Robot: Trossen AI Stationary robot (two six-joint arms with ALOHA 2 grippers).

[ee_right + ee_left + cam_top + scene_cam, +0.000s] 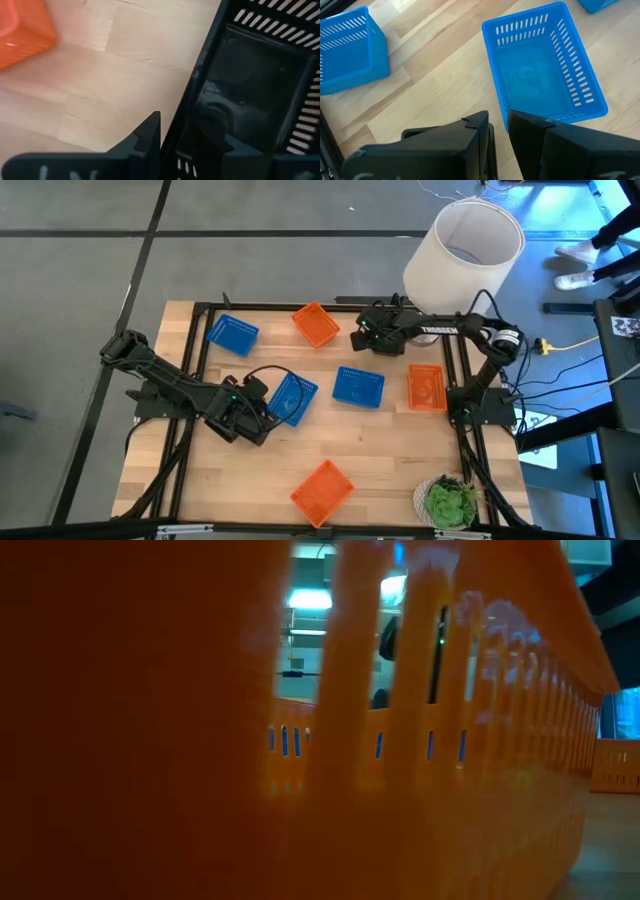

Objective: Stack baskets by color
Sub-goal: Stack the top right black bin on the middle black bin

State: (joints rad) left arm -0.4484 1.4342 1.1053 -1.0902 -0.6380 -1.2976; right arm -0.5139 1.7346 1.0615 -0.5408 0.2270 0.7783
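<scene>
My left gripper (268, 411) is shut on a black basket (293, 397) left of the table's middle. My right gripper (362, 338) is shut on a black basket (250, 75) at the far middle, beside an orange basket (316, 324). Resting on their bottoms are a blue basket (232, 333) at the far left, two blue ones (358, 387) at the middle, an orange one (426, 387) at the right and an orange one (322, 491) by the near edge. That last one fills the low view (300, 740). My left gripper holds the black basket by one wall near a corner (504, 117), one finger inside the basket and one outside. The fingers slant down from the table's left. The basket sits tilted in the hold; whether it is clear of the table I cannot tell. My right gripper has the black basket's wall at its rim (187, 107) between its fingers, one finger (147, 132) outside and one inside. The fingers come steeply from above. Whether the basket's bottom touches the table does not show.
A large white lampshade (463, 255) stands just beyond the table's far right corner, close to my right arm. A green plant (448, 502) sits at the near right corner. Bare wood lies at the near left and between the middle baskets and the near orange one.
</scene>
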